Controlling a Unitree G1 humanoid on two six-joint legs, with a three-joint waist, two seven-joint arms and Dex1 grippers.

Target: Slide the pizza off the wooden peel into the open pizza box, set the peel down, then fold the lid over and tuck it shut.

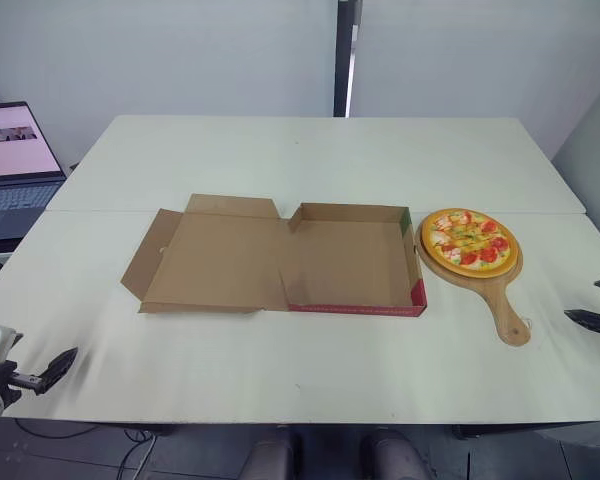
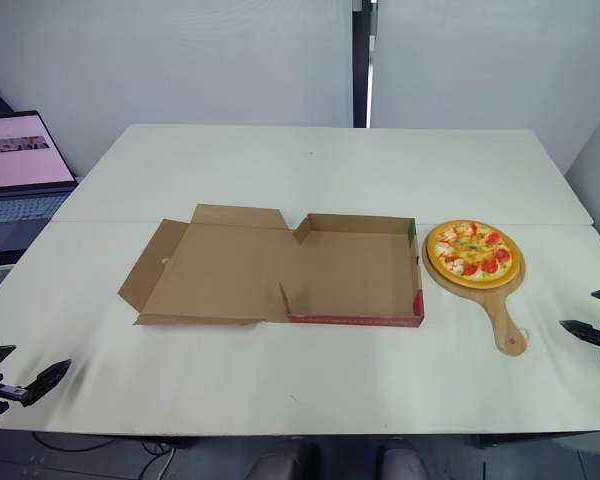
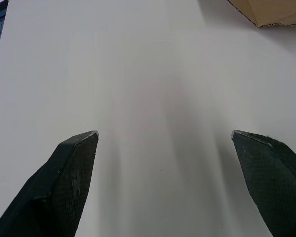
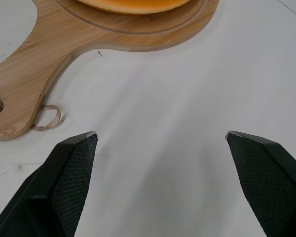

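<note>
White counter (image 1: 310, 160) runs from a pale wall to the near edge, with an open laptop (image 1: 15, 165) off its far left corner.

The right gripper (image 4: 160, 134) hovers low over the counter, fingers spread wide and empty. The wooden peel (image 1: 500, 290) lies just inboard of it, with the handle (image 4: 19, 103) pointing back toward it and near the left-hand finger. The pizza (image 1: 469, 240) sits on the round blade, beyond the handle. The pizza box (image 1: 345, 255) stands just past the peel, farther inboard. Its lid (image 1: 215, 260) is laid flat on the side away from this gripper.

The left gripper (image 3: 163, 134) is also spread and empty. It is well apart from the box, with one lid corner ahead of it.

Nothing has been started yet, so the handle grasp likely comes first. The handle lies flat on the counter, so fingers closing from above could skid over it or nudge the peel into the box wall. A steep tilt later could drop the pizza on the rim rather than inside. The unheld box might slide away.

The right gripper is cut off at the head view's edge. Whether the pizza sits loose on the blade cannot be told. A small cord loop (image 4: 48, 117) hangs at the handle's end.
</note>
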